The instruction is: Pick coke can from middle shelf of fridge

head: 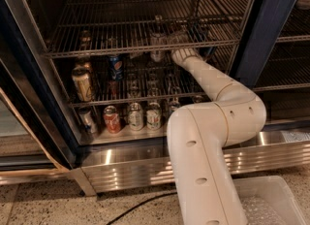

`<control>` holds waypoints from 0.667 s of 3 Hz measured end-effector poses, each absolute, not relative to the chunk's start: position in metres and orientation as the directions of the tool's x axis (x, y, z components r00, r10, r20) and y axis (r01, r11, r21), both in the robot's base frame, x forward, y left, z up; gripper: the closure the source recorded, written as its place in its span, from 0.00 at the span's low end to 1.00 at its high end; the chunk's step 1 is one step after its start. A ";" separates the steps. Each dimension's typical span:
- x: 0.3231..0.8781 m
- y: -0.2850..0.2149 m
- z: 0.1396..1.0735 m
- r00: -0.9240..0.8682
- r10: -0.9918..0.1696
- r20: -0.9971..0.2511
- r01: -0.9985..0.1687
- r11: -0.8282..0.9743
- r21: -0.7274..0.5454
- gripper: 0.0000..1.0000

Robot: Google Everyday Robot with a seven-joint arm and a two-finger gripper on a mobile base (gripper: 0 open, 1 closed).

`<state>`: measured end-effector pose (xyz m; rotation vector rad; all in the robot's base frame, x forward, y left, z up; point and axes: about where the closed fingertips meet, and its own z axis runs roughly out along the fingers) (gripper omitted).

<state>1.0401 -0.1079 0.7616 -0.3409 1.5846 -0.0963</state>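
Note:
The fridge [271,30] stands open with dark navy posts. The middle shelf [145,99] is a chrome wire rack. On it, left of centre, stands a blue Pepsi can [115,67]. A dim red can below the rack shows through its wires; its lettering is too dark to read. My white arm reaches in from the lower right, between the middle shelf and the upper rack [97,52]. The gripper [170,43] is deep inside, behind the upper rack's front rail, next to a greyish can-like shape [157,40]. It is well right of the red can.
A tan can [82,84] stands at the left of the middle shelf. On the fridge floor stand a red-orange can [112,119], two pale cans [136,116] and a silver can [87,120]. A ribbed steel base panel [126,163] lies below. A black cable [140,207] crosses the floor. A clear bin [271,202] sits at the lower right.

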 end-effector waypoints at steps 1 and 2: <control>1.041 -0.119 0.764 -0.007 -0.232 -0.973 -0.145 0.963 -0.229 1.00; 1.038 -0.142 0.766 -0.027 -0.198 -0.980 -0.127 0.973 -0.194 1.00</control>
